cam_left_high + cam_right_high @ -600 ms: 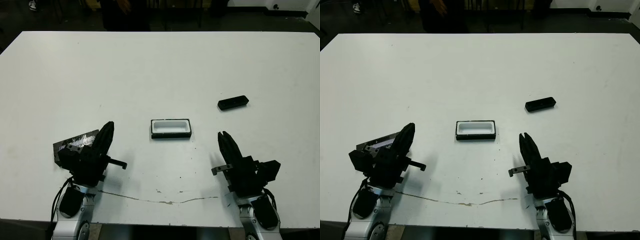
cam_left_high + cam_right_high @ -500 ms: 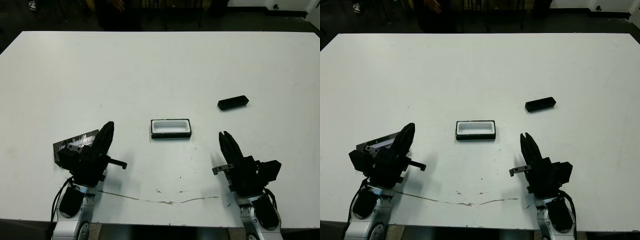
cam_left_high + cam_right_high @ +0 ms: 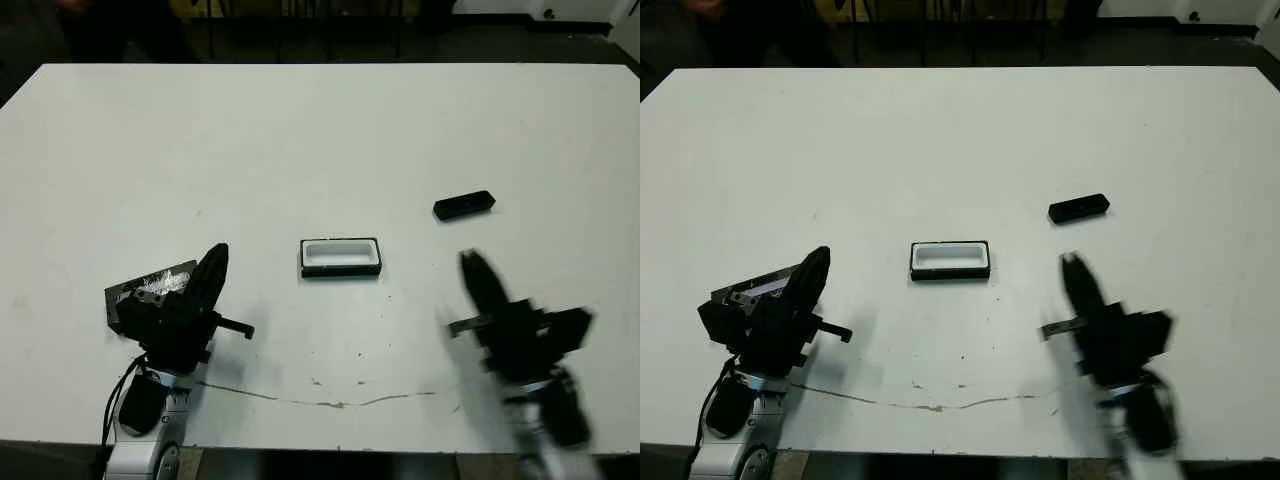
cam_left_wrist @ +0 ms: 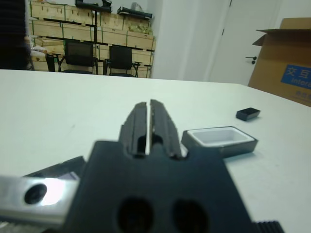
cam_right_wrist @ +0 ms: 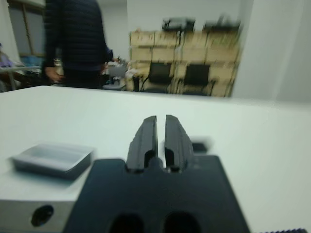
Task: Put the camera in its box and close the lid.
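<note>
The camera (image 3: 465, 205), a slim black bar, lies on the white table at the right, beyond my right gripper. Its box (image 3: 341, 257), black outside and white inside, sits open and empty at the table's middle. The lid (image 3: 150, 284), a black slab with a silvery print, lies at the near left, partly hidden behind my left gripper (image 3: 219, 254). That gripper is shut and holds nothing. My right gripper (image 3: 469, 262) is blurred, hovers near the front right, and its fingers (image 5: 148, 130) stand slightly open with nothing between them. Box (image 4: 221, 138) and camera (image 4: 248, 113) show ahead of the left fingers.
A thin brownish crack (image 3: 330, 403) runs along the table near its front edge. A person in dark clothes (image 5: 73, 39) stands beyond the table's far side. Chairs and crates stand behind the table, and a cardboard carton (image 4: 291, 63) stands off to one side.
My right arm has shifted to the right and a little forward, and is blurred by motion. The left arm, box, camera and lid stay put. The person beyond the table has moved left.
</note>
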